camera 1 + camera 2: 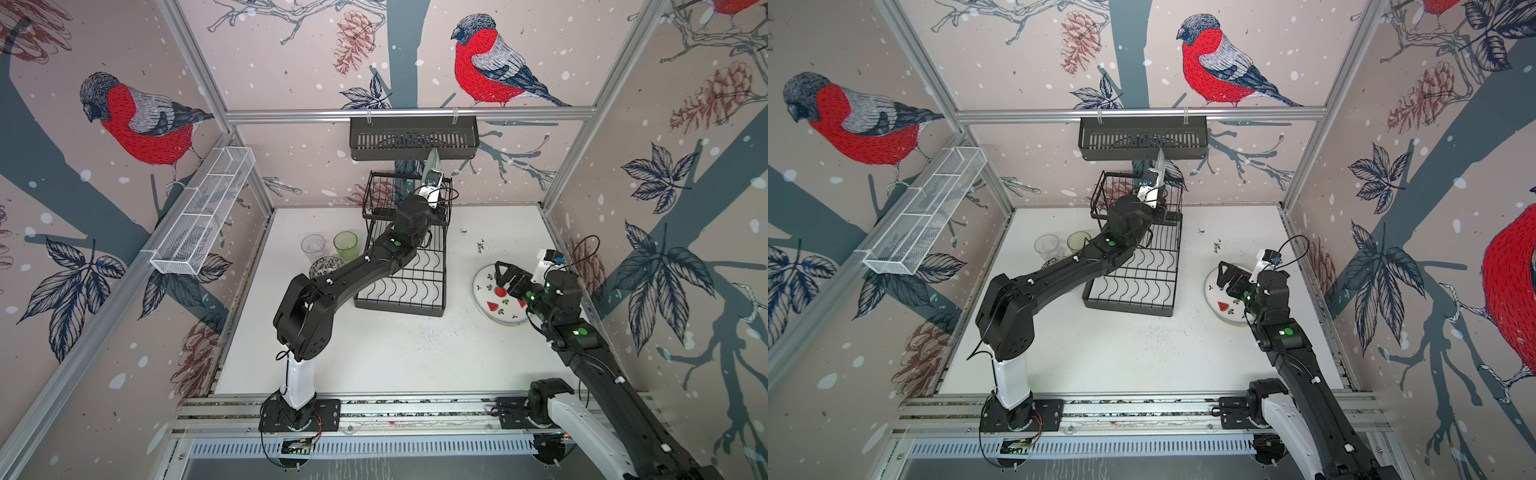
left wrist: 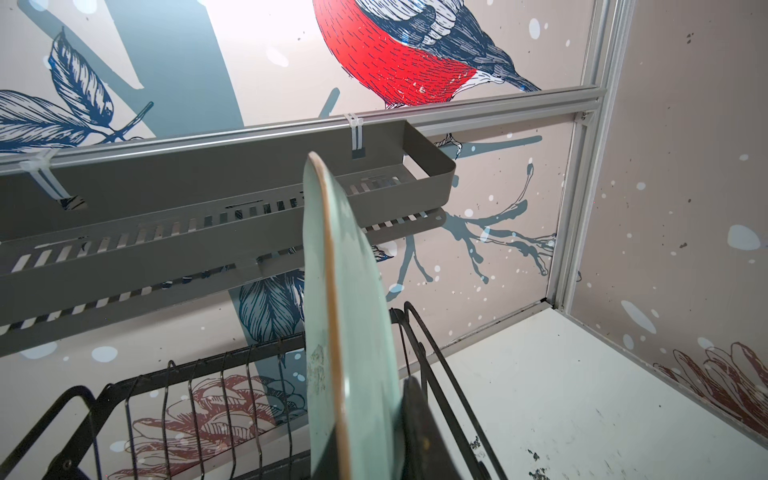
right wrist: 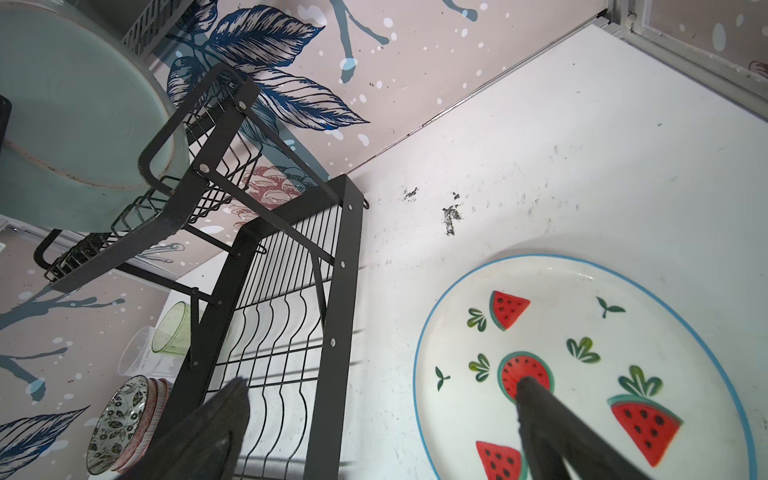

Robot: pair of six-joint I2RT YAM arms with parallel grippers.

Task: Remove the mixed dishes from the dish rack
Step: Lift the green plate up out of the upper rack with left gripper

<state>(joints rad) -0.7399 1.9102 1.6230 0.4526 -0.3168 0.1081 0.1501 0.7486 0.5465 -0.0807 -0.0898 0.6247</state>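
Observation:
The black wire dish rack stands at the back middle of the table. My left gripper is shut on the pale green plate, held on edge over the raised slotted section. Whether its lower edge rests in the wires I cannot tell. At the right, my right gripper hangs open just above the watermelon plate, which lies flat on the table. Left of the rack stand a clear tumbler, a green tumbler and stacked patterned bowls.
A black slotted wall basket hangs on the back rail, just above the green plate's top edge. A long white mesh basket is fixed to the left wall. The left arm stretches across the rack's flat tray.

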